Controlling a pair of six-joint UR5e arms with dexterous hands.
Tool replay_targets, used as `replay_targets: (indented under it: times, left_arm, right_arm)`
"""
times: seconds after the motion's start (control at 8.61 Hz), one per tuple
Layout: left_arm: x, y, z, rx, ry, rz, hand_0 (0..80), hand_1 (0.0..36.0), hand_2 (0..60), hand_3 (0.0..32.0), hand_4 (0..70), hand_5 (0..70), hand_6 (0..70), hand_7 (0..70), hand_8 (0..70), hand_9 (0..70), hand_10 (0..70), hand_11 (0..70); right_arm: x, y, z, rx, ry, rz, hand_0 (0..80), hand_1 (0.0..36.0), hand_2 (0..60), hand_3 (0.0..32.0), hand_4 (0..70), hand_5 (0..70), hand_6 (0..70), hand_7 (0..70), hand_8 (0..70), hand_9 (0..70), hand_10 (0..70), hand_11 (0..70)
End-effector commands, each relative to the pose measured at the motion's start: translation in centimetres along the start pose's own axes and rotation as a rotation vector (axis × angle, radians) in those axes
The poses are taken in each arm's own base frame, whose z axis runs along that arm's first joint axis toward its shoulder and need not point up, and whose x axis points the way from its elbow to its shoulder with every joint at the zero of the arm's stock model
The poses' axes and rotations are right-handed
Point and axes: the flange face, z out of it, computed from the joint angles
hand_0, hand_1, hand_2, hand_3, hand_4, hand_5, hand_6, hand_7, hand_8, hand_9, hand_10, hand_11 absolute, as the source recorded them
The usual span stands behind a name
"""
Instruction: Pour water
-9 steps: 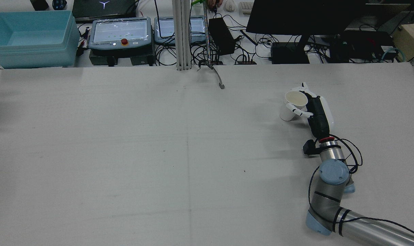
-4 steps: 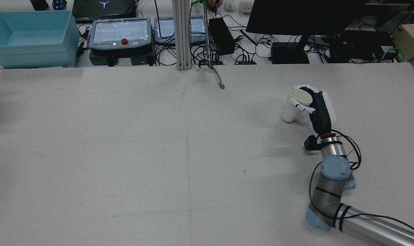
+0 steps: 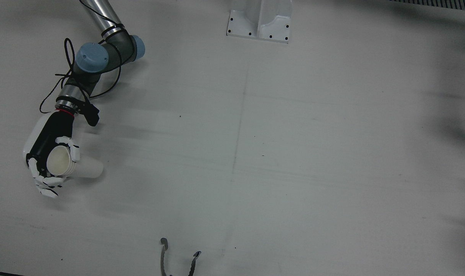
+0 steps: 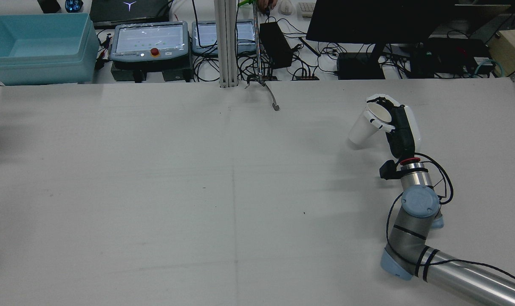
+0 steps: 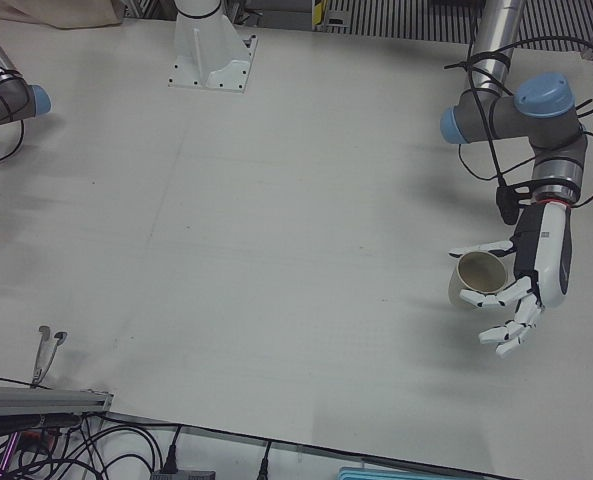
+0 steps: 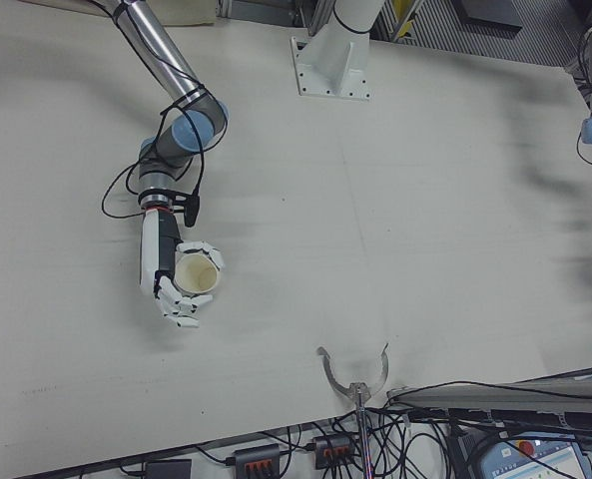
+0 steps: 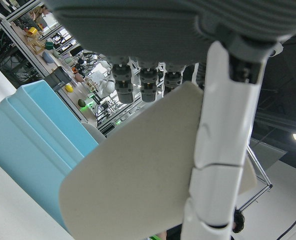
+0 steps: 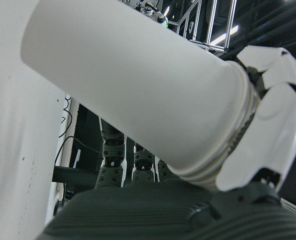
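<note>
- Over the right half of the table (image 4: 198, 178), right hand (image 4: 395, 123) is wrapped round the rim end of the white cup (image 4: 361, 127), fingers (image 8: 270, 120) hooked over the lip.
- White cup is clear of the surface and tilted: mouth high and toward the palm, base low and pointing toward table centre. Shadow sits on the table under it.
- Gripping at the rim leaves the cup body free. Probably deliberate, so wrist roll alone sets the pour angle.
- Mouth is above the base, so whatever is inside stays in. Can't tell from any view if it actually holds water.
- Left hand (image 5: 526, 285), seen in the left-front view, has the beige cup (image 5: 476, 280) cradled. One finger arcs over the top of the rim, the others fan out below and beyond it. Looser hold than the right.
- Left hand view shows a finger lying flat against the beige cup's wall, so contact is real. Blue bin (image 7: 33, 150) is in the background there.
- Beige cup's side wall faces that camera. Whether it's upright or tipped, can't tell.
- Cups are well apart, one on each half of the table, and no single view shows both. Judgement: carry phase, pour not started.
- Next step would need both cups at centre, receiver mouth up, white cup's lip just above it.
- Risk: rim-only grip could let the white cup pivot when rolled.
</note>
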Motion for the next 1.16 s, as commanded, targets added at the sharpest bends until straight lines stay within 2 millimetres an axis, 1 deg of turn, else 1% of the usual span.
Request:
replay_targets:
  times: [0.0,0.12,0.23,0.35,0.46,0.58,0.7,0.81,0.93,1.05]
  left_arm:
    - [0.8,1.5,0.9,-0.017,0.003,-0.001,76.8,20.7,0.0,0.0,50.5,34.0,13.6,30.2,11.8,16.6,10.9,17.6]
    - [0.9,1.4,0.6,-0.015,0.001,-0.002,77.5,20.8,0.0,0.0,50.6,33.9,13.6,30.1,11.8,16.6,10.9,17.6]
    - [1.4,2.1,0.8,-0.033,0.008,-0.005,78.8,20.7,0.0,0.0,51.1,34.0,13.7,30.2,11.8,16.5,10.7,17.3]
    - [2.3,4.0,1.7,-0.071,0.003,-0.005,79.7,20.8,0.0,0.0,52.4,34.8,14.0,30.7,11.8,16.4,10.6,17.2]
    - [3.1,6.2,2.3,-0.119,-0.017,-0.002,79.3,20.5,0.0,0.0,53.1,35.0,14.2,30.9,11.7,16.3,10.6,17.1]
    - [3.5,7.0,2.5,-0.139,-0.028,-0.002,78.4,20.2,0.0,0.0,53.8,35.3,14.4,31.3,11.7,16.3,10.6,17.0]
    - [4.0,7.8,2.7,-0.149,-0.026,-0.007,76.8,19.9,0.0,0.0,53.9,35.1,14.4,31.2,11.7,16.2,10.5,17.0]
    - [4.4,9.4,3.0,-0.188,-0.048,-0.006,77.7,19.9,0.0,0.0,55.1,35.5,14.8,31.7,11.8,16.4,10.6,17.1]
    - [4.1,12.6,4.6,-0.249,-0.081,-0.011,79.7,19.9,0.0,0.0,56.4,35.9,15.4,32.7,12.0,16.6,10.6,17.2]
    - [3.4,16.2,6.3,-0.296,-0.101,-0.027,80.0,20.0,0.0,0.0,57.4,36.5,15.5,32.9,11.8,16.3,10.5,17.1]
  right_arm:
    - [-0.5,0.0,0.4,-0.002,-0.003,-0.002,45.0,35.9,60.0,0.0,16.7,36.6,43.6,62.2,23.2,30.3,39.1,56.7]
    - [-0.5,0.0,0.4,-0.001,-0.002,-0.005,44.6,36.0,60.0,0.0,18.2,37.3,45.6,64.1,24.3,31.1,40.7,58.8]
    - [-0.5,0.1,0.4,-0.002,-0.003,-0.004,44.5,36.0,60.0,0.0,18.1,38.1,47.6,66.2,25.9,32.4,43.8,63.5]
    - [-0.5,0.2,0.5,-0.003,-0.003,-0.001,44.7,36.0,60.0,0.0,16.8,39.7,50.4,68.7,28.2,34.5,49.2,70.0]
    - [-0.6,0.4,0.5,-0.006,-0.004,0.003,45.5,36.0,60.0,0.0,15.4,40.8,51.9,69.9,29.6,35.4,52.4,70.0]
    - [-0.6,0.5,0.5,-0.006,-0.002,0.000,45.7,36.0,60.0,0.0,14.2,40.6,51.3,69.1,29.0,34.5,51.9,70.0]
    - [-0.5,1.0,0.6,-0.012,0.002,0.007,46.2,36.0,60.0,0.0,13.4,40.9,50.8,68.7,28.1,33.3,51.0,70.0]
    - [-1.2,2.1,1.0,-0.016,0.031,-0.007,46.6,36.0,60.0,0.0,12.2,41.1,50.0,68.3,27.2,32.0,50.1,70.0]
    - [-2.4,3.7,1.4,-0.004,0.053,-0.037,46.5,36.0,60.0,0.0,9.3,39.2,48.0,65.4,25.8,30.0,49.8,70.0]
    - [-3.4,4.7,1.8,-0.002,0.061,-0.047,46.7,36.0,60.0,0.0,6.3,37.6,45.9,62.4,24.1,27.8,49.4,70.0]
